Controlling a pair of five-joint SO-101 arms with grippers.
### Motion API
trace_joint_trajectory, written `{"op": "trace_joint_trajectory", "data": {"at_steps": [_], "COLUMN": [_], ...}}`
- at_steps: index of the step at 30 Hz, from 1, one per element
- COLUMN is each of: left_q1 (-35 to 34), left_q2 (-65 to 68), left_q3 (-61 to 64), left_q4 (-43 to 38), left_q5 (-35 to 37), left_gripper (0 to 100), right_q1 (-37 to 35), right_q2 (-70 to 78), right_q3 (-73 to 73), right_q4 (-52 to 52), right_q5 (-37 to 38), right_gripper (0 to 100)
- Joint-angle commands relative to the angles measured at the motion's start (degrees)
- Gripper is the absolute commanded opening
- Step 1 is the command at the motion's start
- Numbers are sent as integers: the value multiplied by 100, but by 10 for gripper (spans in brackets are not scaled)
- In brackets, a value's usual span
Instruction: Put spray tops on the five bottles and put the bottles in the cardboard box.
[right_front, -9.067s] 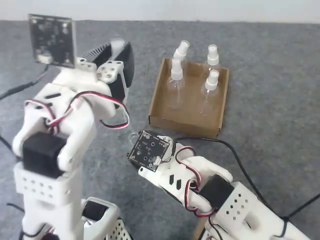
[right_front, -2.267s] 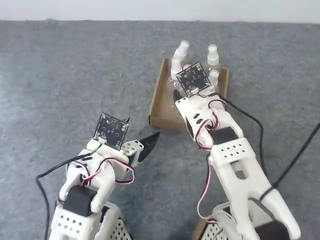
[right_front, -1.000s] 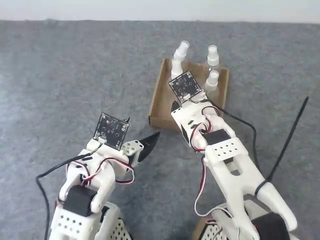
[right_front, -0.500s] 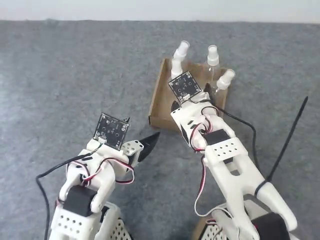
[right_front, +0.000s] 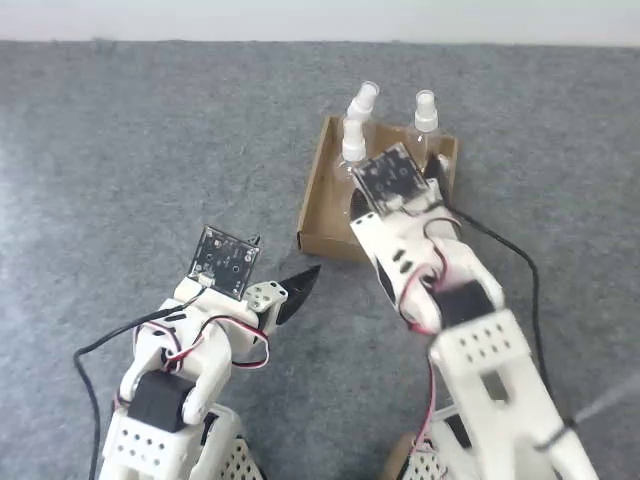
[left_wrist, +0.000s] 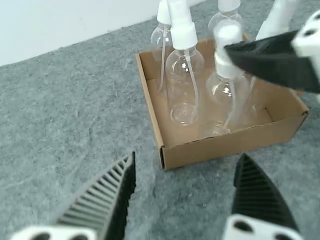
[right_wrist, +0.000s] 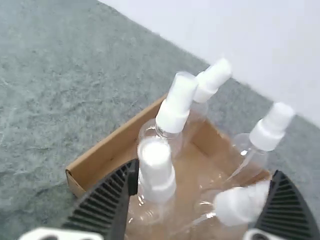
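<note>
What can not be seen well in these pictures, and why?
- High view: the right arm covers much of the box, hiding the bottles there.
- Right wrist view: one spray top is blurred; upright or tipped, unclear.
- Left wrist view: the edge cuts off the far bottles' tops.

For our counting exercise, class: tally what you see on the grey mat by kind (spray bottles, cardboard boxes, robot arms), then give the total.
Spray bottles: 5
Cardboard box: 1
Robot arms: 2
Total: 8
</note>
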Motion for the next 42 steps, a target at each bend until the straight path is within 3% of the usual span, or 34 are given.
{"op": "trace_joint_trajectory", "data": {"at_steps": [1, 5, 11, 15, 23, 31, 35, 42], "left_q1": [-35, -246, -853, -1512, -2040, -2040, -2040, -2040], "left_q2": [-62, -62, -70, -70, -70, -35, -79, -176], "left_q3": [-48, -66, -48, 110, 919, 2132, 2141, 2114], "left_q4": [-79, -79, -79, -70, -255, -1846, -1670, -589], "left_q5": [-18, -9, 308, 448, 554, 519, 519, 527], "left_gripper": [295, 295, 295, 296, 297, 296, 296, 296], "right_q1": [31, 31, 66, 690, 2246, 2422, 2484, 2536], "right_q2": [-998, -1736, -2941, -3837, -5604, -5604, -5604, -5604], "right_q3": [-413, -369, 185, 782, 2646, 3516, 3947, 4369], "right_q4": [699, 1640, 2316, 2563, 2563, 2510, 2255, 2009], "right_q5": [62, 53, 88, 88, 88, 44, 88, 88], "right_gripper": [343, 323, 110, 23, 20, 20, 20, 20]}}
